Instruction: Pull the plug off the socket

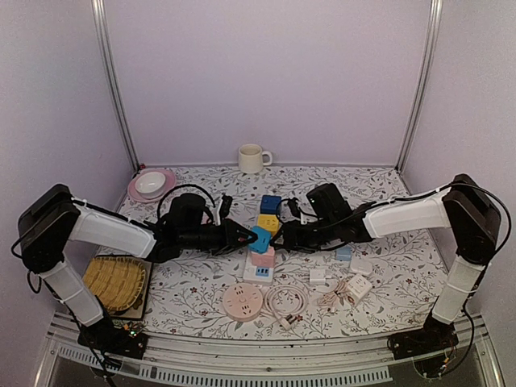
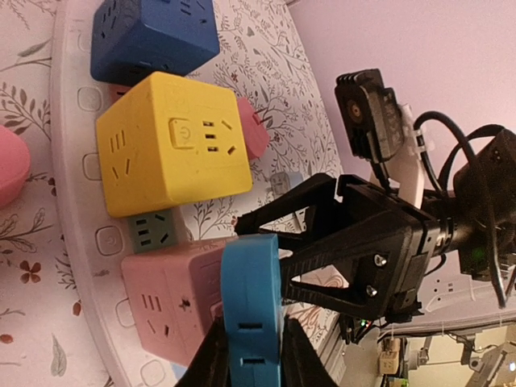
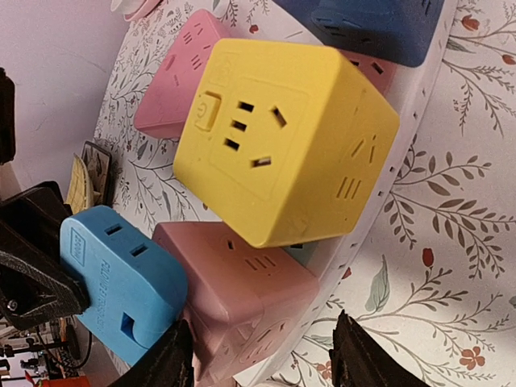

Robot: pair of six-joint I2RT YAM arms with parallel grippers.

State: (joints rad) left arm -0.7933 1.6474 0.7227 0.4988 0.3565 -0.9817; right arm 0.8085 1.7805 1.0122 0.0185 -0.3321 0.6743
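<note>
A white power strip [image 1: 251,274] lies mid-table with a dark blue cube [image 1: 271,203], a yellow cube [image 1: 268,222] and a pink cube [image 1: 262,258] plugged on it. My left gripper [image 1: 245,236] is shut on a light blue plug [image 1: 260,238] beside the pink cube. In the left wrist view the fingers [image 2: 211,355] clamp the plug [image 2: 251,306] on both sides. Its pins are hidden. My right gripper [image 1: 284,239] is open, its jaws straddling the pink cube [image 3: 242,298] and the strip's edge [image 3: 403,193]. The blue plug [image 3: 121,282] shows left of the pink cube.
A cream mug [image 1: 254,158] and a pink dish [image 1: 151,184] stand at the back. A woven mat [image 1: 117,280] lies front left. A round pink socket [image 1: 244,302], a coiled white cable [image 1: 286,300] and white adapters [image 1: 355,284] lie at the front.
</note>
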